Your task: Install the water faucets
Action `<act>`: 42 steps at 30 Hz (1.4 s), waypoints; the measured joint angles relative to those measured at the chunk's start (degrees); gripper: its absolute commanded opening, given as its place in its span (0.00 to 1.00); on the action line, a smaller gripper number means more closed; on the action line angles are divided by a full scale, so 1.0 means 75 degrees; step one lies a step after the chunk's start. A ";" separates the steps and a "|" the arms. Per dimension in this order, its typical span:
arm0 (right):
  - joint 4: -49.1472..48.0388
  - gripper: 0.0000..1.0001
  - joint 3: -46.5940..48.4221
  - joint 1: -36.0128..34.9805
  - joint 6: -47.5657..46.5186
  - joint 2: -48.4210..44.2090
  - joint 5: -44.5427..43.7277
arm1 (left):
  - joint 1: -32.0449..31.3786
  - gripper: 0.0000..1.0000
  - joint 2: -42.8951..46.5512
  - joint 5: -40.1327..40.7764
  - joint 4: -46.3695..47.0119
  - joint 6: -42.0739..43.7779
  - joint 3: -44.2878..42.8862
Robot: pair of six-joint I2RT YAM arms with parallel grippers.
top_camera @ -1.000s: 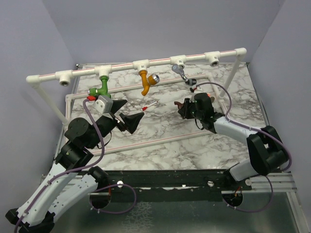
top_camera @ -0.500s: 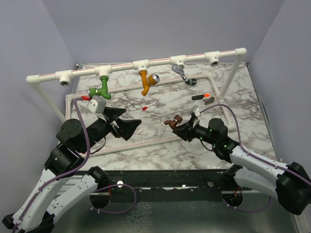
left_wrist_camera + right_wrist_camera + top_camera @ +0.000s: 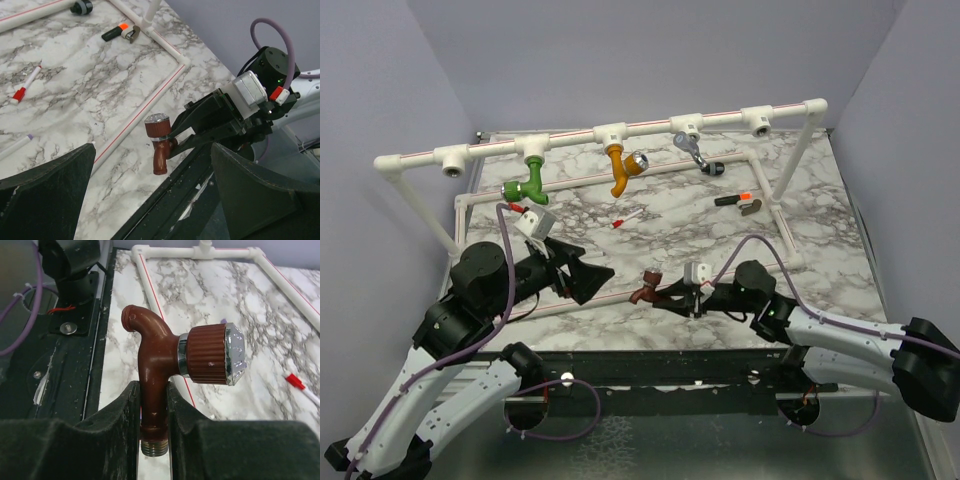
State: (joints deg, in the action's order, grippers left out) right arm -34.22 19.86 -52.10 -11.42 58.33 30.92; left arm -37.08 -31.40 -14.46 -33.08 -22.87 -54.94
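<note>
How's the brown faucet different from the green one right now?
The brown faucet is clamped in the right gripper, held up above the front part of the table. The green faucet hangs mounted in a socket on the white pipe. Brown's threaded end is bare, while green's is hidden in its socket. Both have curved spouts.

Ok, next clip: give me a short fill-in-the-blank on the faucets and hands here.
1. The right hand grips a faucet coloured ___.
2. The left hand is ___ and holds nothing.
3. Between the green faucet and the grey faucet hangs the ___ one.
4. The number of faucets fitted on the pipe is ___.
Missing words: brown; open; orange; three.
</note>
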 measured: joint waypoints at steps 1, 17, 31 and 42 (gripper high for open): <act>0.0076 0.01 0.0108 -0.0064 -0.0204 0.0125 0.0143 | 0.0000 0.99 -0.0050 -0.0061 -0.0117 0.0003 0.0000; 0.2177 0.01 0.2057 -0.0618 -0.3958 0.0772 0.1469 | 0.0000 0.99 -0.0501 -0.1128 -0.0866 -0.0047 0.0029; 0.3488 0.01 0.3273 -0.0758 -0.5601 0.1515 0.2052 | 0.0000 0.97 -0.1148 -0.1862 -0.0868 0.0000 0.0160; 0.3853 0.01 0.3436 -0.0810 -0.6009 0.1699 0.2174 | 0.0000 0.78 -0.1451 -0.2215 -0.0874 0.0169 0.0376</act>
State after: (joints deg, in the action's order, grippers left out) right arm -5.32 45.63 -58.17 -56.49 71.07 47.22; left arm -37.08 -42.28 -31.07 -39.64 -21.61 -52.12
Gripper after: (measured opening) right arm 0.265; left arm 0.851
